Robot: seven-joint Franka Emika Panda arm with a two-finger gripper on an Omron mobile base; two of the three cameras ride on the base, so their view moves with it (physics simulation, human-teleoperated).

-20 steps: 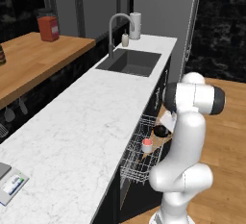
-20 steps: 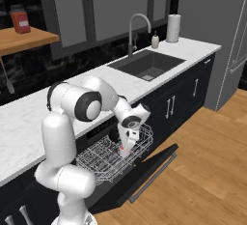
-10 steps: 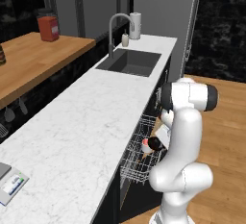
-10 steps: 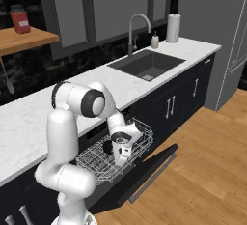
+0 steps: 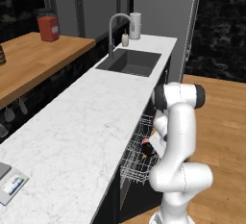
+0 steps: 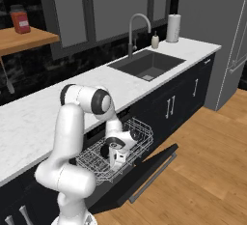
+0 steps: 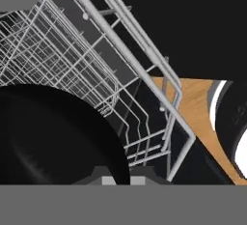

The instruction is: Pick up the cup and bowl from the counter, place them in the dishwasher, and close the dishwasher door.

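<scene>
My gripper (image 6: pixel 113 155) is low inside the dishwasher's pulled-out wire rack (image 6: pixel 140 132), shut on the black bowl (image 7: pixel 53 137). In the hand view the bowl bulks large at the lower left, right against the fingertips (image 7: pixel 108 179), with the rack's wires (image 7: pixel 144 84) behind it. From the left base view the gripper (image 5: pixel 151 147) and the dark bowl (image 5: pixel 150 152) sit just beside the cup (image 5: pixel 145 143), whose red-pink top shows in the rack. The dishwasher door (image 6: pixel 144 171) hangs open, flat below the rack. The marble counter (image 5: pixel 72 136) runs above.
A sink (image 6: pixel 147 64) with a tall faucet (image 6: pixel 137 26) is set in the counter, with a paper towel roll (image 6: pixel 172 27) and a soap bottle (image 6: pixel 155 40) behind it. A red canister (image 5: pixel 48 26) stands on the wooden shelf (image 5: pixel 33 64). Wood floor (image 6: pixel 207 171) lies right of the door.
The hand has come down with the bowl from above the rack to low inside it. The cup in the rack has not moved.
</scene>
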